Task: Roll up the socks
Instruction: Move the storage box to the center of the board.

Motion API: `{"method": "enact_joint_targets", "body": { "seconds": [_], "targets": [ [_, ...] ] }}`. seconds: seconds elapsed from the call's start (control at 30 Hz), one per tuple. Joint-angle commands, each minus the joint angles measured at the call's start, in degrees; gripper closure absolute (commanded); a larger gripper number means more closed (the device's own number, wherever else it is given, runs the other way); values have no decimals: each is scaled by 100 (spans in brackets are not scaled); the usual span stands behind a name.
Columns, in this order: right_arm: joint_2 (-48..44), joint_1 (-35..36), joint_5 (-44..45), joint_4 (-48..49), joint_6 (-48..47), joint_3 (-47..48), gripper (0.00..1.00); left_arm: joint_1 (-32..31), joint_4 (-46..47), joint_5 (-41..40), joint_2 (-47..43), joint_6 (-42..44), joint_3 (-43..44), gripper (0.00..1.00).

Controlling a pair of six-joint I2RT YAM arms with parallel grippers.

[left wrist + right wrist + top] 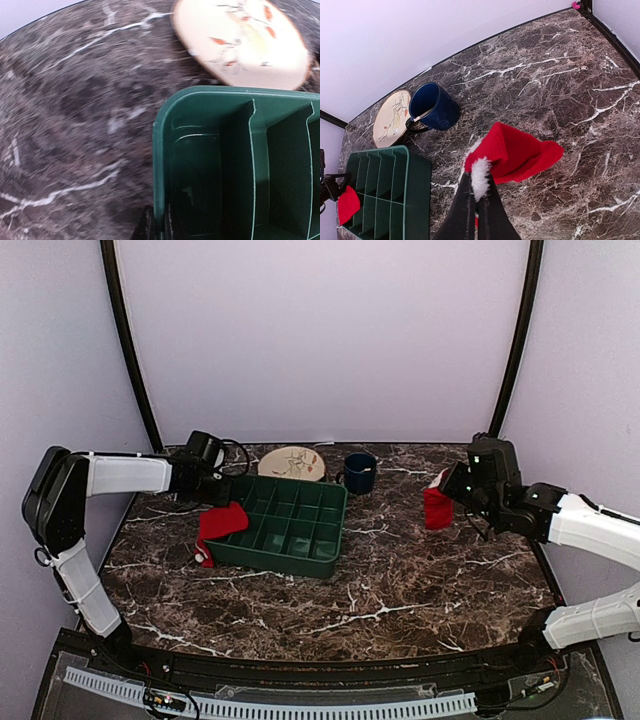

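Socks are lying well apart: one sock point(515, 150) is dangling, long axis down, from the R gripper point(479, 185), clenched on its white trim right of the mug point(432, 107); the other sock point(222, 522) is draping on the left wall of the tray point(275, 560), just beside the L gripper point(210, 488), nearer that arm. L jaws are sitting closed, but L wrist view is showing only tray corner & plate point(240, 40), no red, so what they're pinching I can't tell.
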Motion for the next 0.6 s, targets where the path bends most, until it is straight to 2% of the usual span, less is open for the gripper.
{"method": "enact_joint_targets", "body": {
  "seconds": [0.0,0.57],
  "targets": [
    [42,34,-197,346,-62,-53,100,287,-417,-709,-499,-174,-219,100],
    [715,565,-1041,685,-257,157,100,1218,-794,-1329,-1042,-683,-770,100]
  ]
}}
